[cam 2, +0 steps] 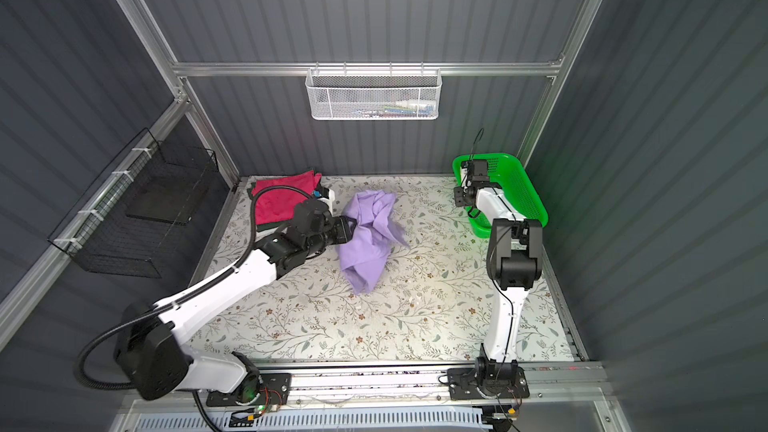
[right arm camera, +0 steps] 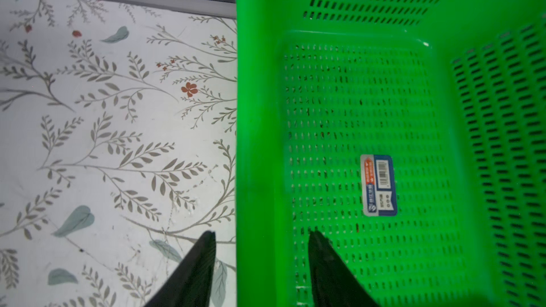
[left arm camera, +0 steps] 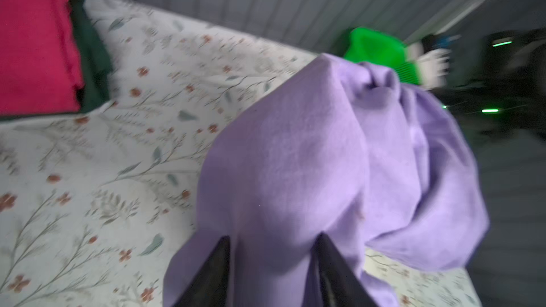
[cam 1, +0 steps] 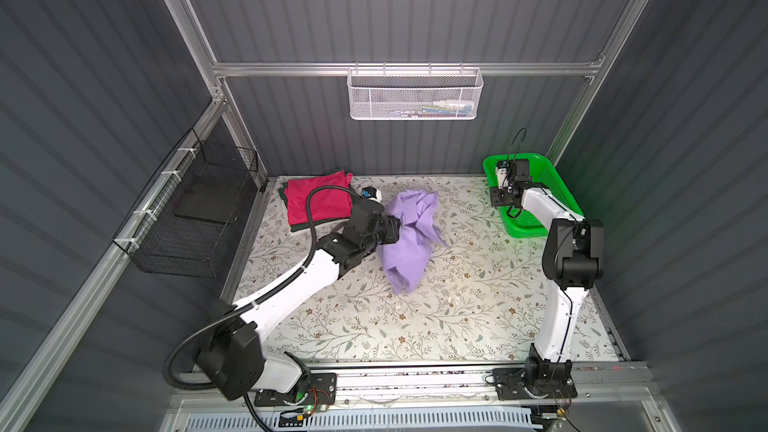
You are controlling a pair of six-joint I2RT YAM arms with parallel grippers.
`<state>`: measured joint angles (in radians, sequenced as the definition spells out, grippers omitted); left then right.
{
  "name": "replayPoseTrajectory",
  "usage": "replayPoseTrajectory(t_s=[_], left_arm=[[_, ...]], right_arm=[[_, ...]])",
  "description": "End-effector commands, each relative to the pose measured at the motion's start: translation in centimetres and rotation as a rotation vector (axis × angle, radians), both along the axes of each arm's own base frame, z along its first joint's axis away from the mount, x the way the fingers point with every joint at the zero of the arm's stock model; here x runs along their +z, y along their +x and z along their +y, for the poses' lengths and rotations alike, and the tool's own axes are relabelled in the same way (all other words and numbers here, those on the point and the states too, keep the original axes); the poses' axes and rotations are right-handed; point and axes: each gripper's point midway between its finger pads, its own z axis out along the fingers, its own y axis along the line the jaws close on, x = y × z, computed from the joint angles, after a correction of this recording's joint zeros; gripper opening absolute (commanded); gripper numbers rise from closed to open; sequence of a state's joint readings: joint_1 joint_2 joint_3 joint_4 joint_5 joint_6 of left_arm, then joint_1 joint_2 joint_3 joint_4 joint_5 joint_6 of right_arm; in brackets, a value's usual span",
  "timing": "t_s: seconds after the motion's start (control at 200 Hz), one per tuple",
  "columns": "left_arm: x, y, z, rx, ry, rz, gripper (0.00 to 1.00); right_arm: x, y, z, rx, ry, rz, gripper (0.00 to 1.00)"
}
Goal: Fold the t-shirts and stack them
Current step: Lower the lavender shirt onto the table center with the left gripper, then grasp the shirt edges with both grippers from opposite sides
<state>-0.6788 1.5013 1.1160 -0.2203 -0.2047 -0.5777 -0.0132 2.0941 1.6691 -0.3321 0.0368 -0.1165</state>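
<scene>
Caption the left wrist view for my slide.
Open left gripper straddling the crumpled lavender t-shirt on the floral table, pink t-shirt stacked on the dark green t-shirt beyond.

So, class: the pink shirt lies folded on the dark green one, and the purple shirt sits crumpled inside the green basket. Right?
No: the purple shirt sits crumpled on the table, not inside the green basket, as both top views show. The pink shirt does lie folded on the dark green one.
</scene>
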Motion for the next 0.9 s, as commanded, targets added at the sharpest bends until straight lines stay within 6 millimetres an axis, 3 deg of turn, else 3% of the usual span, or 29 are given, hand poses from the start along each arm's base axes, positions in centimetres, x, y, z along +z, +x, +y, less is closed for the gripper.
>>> replayPoseTrajectory(t_s=[0.0, 0.13, 0.235, 0.365, 0.465, 0.57, 0.67, 0.895], left_arm=[[-10.2, -2.4, 7.9, 0.163, 0.422, 0.185, 0.70], [-9.9, -4.2, 9.9, 0.195, 0.411, 0.151, 0.72], [-8.7, -5.7, 9.2, 0.136, 0.330, 0.149, 0.71], [-7.9, -7.6, 4.3, -0.076, 0.109, 0.180, 0.67], [-7.5, -9.5, -0.6, -0.239, -0.057, 0.218, 0.64], [-9.5, -10.9, -2.0, -0.283, -0.024, 0.292, 0.59], [-11.4, -12.1, -2.4, -0.324, 0.031, 0.337, 0.57], [-13.6, -14.5, -3.8, -0.424, 0.098, 0.410, 0.58]], right_arm=[[3.4, -1.2, 1.2, 0.006, 0.048, -0.074, 0.69], [4.4, -4.3, 2.9, 0.002, 0.059, -0.075, 0.79], [4.6, -7.7, 5.4, 0.003, 0.110, -0.047, 0.81], [2.9, -12.7, 11.7, 0.100, 0.254, 0.009, 0.81], [-0.7, -16.7, 16.1, 0.151, 0.369, 0.153, 0.77], [-3.6, -19.8, 18.9, 0.169, 0.488, 0.231, 0.73], [-5.5, -21.7, 19.2, 0.154, 0.496, 0.272, 0.72], [-7.2, -22.9, 19.9, 0.176, 0.502, 0.321, 0.73]])
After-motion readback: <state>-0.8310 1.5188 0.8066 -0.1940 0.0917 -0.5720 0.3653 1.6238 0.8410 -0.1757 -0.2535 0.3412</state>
